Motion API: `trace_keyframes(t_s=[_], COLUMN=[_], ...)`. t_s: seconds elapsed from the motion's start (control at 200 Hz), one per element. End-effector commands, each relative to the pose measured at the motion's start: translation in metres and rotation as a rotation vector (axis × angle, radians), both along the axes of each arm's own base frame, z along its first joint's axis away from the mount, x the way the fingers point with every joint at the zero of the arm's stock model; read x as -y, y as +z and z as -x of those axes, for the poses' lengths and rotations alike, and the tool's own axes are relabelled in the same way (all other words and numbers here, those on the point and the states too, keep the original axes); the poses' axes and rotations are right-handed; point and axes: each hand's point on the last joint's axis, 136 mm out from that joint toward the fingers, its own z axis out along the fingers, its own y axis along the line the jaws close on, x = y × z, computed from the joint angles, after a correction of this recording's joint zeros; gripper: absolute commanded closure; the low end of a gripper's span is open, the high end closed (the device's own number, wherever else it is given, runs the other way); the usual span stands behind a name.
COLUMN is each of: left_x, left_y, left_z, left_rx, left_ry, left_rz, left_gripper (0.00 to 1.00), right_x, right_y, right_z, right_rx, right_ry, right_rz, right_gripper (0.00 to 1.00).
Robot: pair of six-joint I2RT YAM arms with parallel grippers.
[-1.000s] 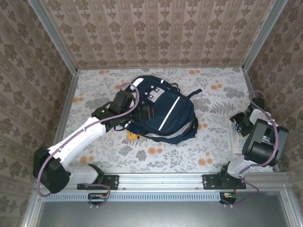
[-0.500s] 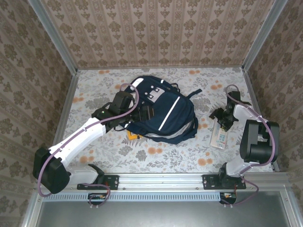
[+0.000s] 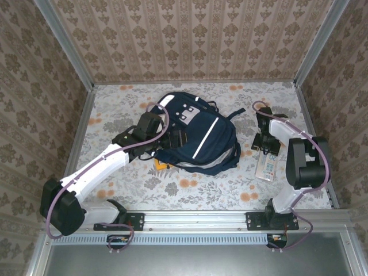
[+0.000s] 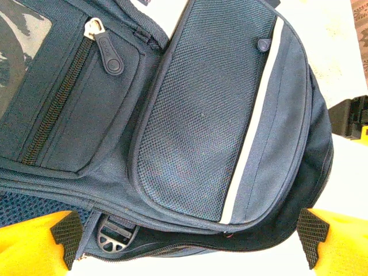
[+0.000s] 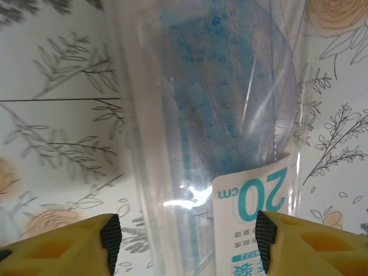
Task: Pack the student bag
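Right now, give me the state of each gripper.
Left gripper: open, holding nothing, jaws over the student bag.
Right gripper: open, jaws astride the clear ruler pack, not closed on it.

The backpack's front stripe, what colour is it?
White stripe on the navy student bag, clearest in left wrist view.

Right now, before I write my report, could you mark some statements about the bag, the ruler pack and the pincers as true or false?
1. The left pincer is open. True.
2. The student bag stands upright. False: it lies flat on the table.
3. The clear ruler pack is inside the bag. False: it lies on the table to the right of the bag, by the right pincer.
4. The pack's label reads 20 cm. True.
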Motion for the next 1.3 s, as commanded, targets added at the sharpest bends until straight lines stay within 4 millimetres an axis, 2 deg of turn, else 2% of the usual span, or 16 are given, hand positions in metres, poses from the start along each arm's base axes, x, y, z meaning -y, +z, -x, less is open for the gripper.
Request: trace_keyframes(t_s=[0.0,0.225,0.445,0.675,0.795,0.945,0.985,1.135,1.295], left_x=[-0.004,-0.003,-0.004,-0.004,-0.004,-0.005,-0.005,-0.005,-0.003], left_y=[0.006,0.006,0.006,0.004,0.003,0.002,0.002,0.002,0.004], left_z=[0.000,0.000,0.000,-0.001,-0.001,0.000,0.000,-0.001,-0.002], left_rx=[0.014,0.014,0.011,0.007,0.006,0.005,0.004,0.004,0.003], left_ry=[0.013,0.012,0.011,0.013,0.015,0.018,0.018,0.019,0.017], left_rz=[0.027,0.028,0.028,0.031,0.032,0.032,0.032,0.034,0.039], left_gripper=[0.00,0.00,0.00,0.00,0.00,0.00,0.00,0.00,0.00], right_x=[0.007,-0.002,0.002,0.001,0.000,-0.002,-0.002,-0.009,-0.011], right_y=[-0.004,-0.015,-0.025,-0.023,-0.021,-0.016,-0.013,-0.001,0.025], right_z=[0.010,0.008,0.016,0.015,0.014,0.011,0.010,0.003,-0.012], right_rx=[-0.068,-0.097,-0.158,-0.141,-0.129,-0.102,-0.091,-0.035,0.058], right_ry=[0.037,0.081,0.083,0.083,0.084,0.083,0.081,0.092,0.083], right_rz=[0.046,0.043,0.067,0.058,0.054,0.042,0.040,0.004,0.001], right_gripper=[0.36,0.35,0.37,0.62,0.82,0.94,1.00,1.00,1.00])
